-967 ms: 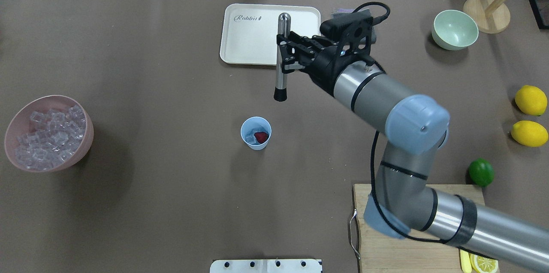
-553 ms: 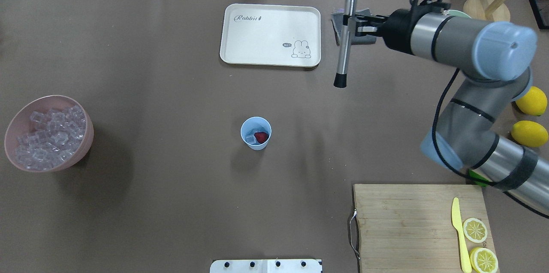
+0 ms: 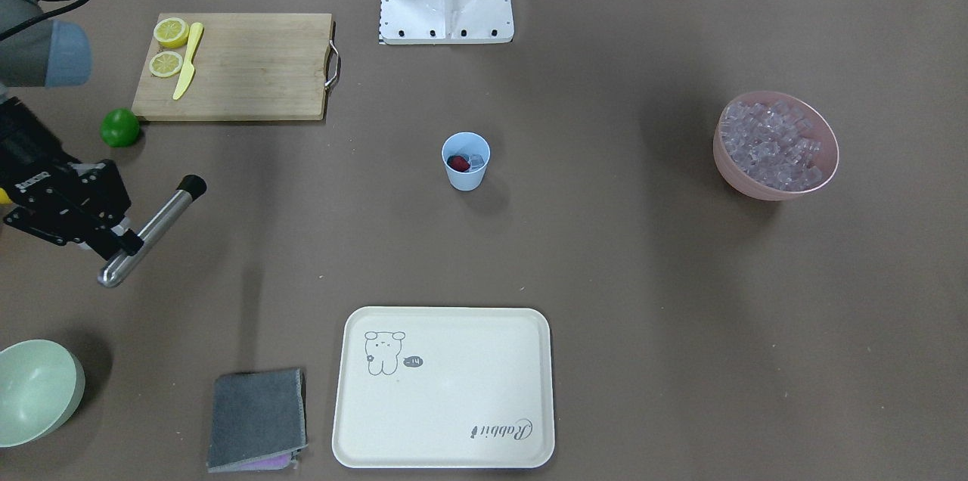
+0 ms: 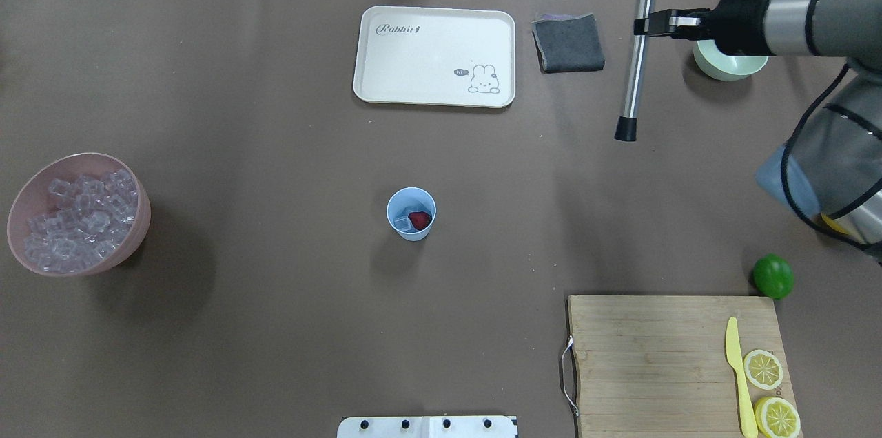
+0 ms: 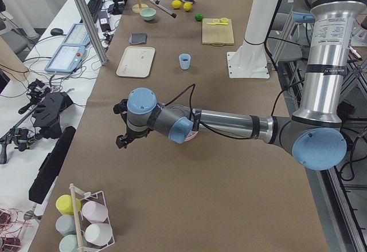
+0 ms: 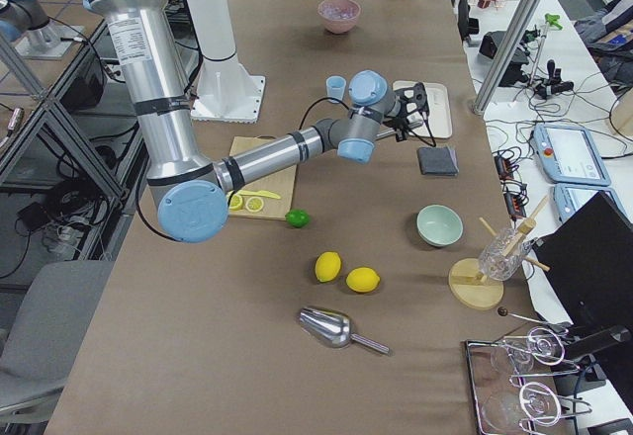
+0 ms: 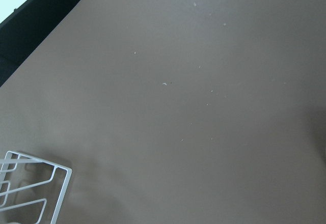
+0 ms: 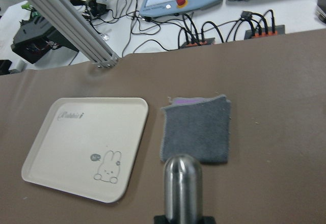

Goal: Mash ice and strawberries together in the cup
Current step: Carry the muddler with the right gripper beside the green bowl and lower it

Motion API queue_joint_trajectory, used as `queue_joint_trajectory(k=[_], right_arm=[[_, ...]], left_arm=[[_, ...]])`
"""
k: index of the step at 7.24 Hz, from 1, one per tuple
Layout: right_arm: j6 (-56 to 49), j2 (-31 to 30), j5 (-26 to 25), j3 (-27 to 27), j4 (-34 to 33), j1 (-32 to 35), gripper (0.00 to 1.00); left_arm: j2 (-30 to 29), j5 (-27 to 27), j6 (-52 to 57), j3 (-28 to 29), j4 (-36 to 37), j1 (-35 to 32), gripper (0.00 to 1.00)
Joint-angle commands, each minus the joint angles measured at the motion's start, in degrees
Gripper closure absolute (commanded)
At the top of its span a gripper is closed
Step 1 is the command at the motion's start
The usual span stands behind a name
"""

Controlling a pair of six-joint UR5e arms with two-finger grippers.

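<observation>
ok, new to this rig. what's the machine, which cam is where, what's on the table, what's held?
Two robot arms at a brown table. Views: overhead from behind the robot, one facing it, one from each table end, one on each wrist. The right gripper is shut on a metal muddler, up near the green bowl. The left gripper shows only from the side; it's open. Mid-table: a blue cup holding a strawberry and ice. Also a pink bowl of more ice, tray, cloth, board, lime.
</observation>
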Motion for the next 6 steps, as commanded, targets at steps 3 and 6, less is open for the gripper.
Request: queue_joint_trajectory(k=[3, 6], right_arm=[[-4.38, -0.32, 13.03, -15.21, -0.54, 3.64, 1.00], [-5.19, -0.49, 12.44, -18.66, -1.42, -1.61, 1.00]], left_arm=[[-0.22, 0.28, -0.03, -1.68, 0.05, 0.00, 0.03], [-0.04, 0.55, 0.15, -3.18, 0.14, -1.31, 0.03]])
